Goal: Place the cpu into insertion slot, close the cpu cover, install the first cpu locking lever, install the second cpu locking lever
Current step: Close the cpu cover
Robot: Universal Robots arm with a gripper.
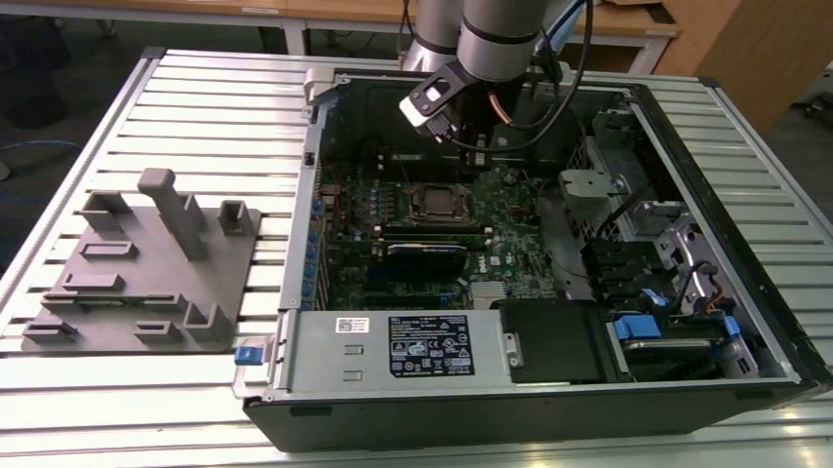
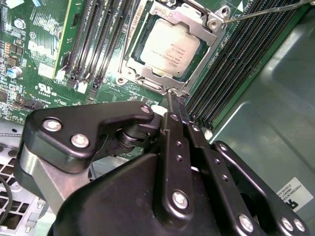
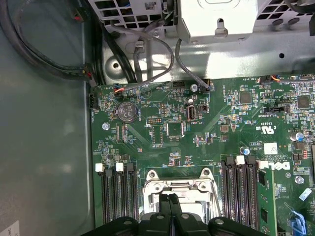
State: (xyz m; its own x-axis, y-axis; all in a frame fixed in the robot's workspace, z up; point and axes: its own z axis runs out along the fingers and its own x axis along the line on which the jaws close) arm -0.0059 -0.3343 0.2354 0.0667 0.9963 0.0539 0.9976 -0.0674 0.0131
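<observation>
The cpu (image 2: 170, 46), a pale silver square, lies in the insertion slot (image 1: 436, 203) on the green board. The cpu cover (image 2: 192, 17), a silvery frame, lies flat around it. A thin metal lever rod (image 2: 263, 11) runs out from one corner of the slot. My gripper (image 2: 172, 98) hangs a little above the slot's edge with its two narrow black fingers pressed together and nothing between them. In the first wrist view the fingertips (image 3: 170, 200) sit over the slot's metal rim (image 3: 174, 186). In the exterior view the gripper (image 1: 479, 161) is just beyond the slot, inside the open computer case.
Long black memory slots (image 2: 93, 44) flank the slot on both sides. Case walls, a drive cage (image 1: 651, 234) and cables (image 3: 147, 59) crowd the board. The power supply (image 1: 390, 351) lies at the case's front. A grey fixture plate (image 1: 143, 263) stands on the slatted table at the exterior view's left.
</observation>
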